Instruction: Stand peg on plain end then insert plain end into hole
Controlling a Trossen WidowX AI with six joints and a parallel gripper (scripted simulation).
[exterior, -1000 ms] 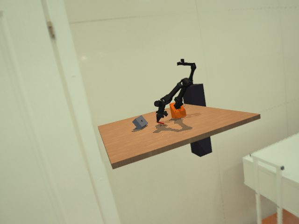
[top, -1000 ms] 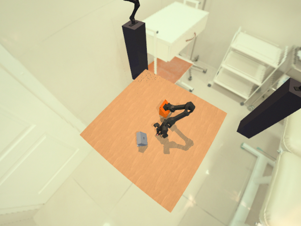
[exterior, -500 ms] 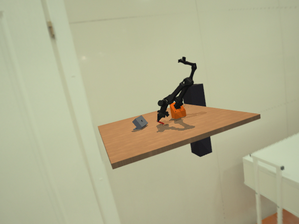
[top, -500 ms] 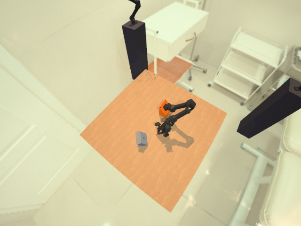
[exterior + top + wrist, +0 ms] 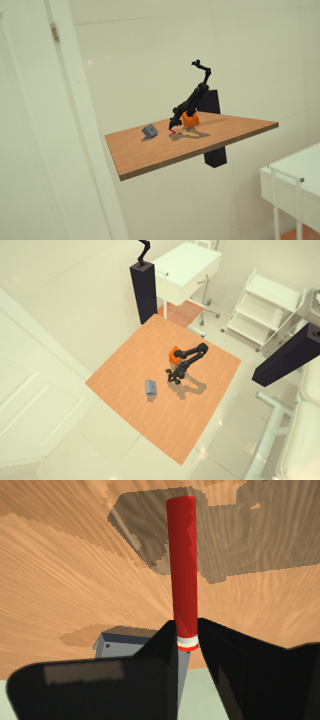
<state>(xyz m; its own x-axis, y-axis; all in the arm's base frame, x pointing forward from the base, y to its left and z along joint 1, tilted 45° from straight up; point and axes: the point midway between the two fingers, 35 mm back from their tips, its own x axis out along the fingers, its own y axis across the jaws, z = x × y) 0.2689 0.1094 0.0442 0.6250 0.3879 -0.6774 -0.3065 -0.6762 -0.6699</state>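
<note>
The red peg (image 5: 172, 130) (image 5: 184, 565) is held near its white-banded end. It is tilted, with its plain end lower and pointing back toward the robot's base; whether that end touches the table (image 5: 124, 369) (image 5: 134, 152) I cannot tell. In the top view only a small red bit shows. My gripper (image 5: 168, 381) (image 5: 169, 128) (image 5: 185, 626) is shut on the peg, low over the table. The grey sloped panel (image 5: 149, 387) (image 5: 147, 131) (image 5: 122, 648) stands apart from the gripper; its hole (image 5: 153, 386) (image 5: 151, 129) is empty.
The orange base block (image 5: 173, 358) (image 5: 191, 121) of the arm stands on the table behind the gripper. Dark pillars (image 5: 144, 291) (image 5: 210, 103), a white cart (image 5: 186, 263) and a shelf trolley (image 5: 271, 291) are beyond the table's edges.
</note>
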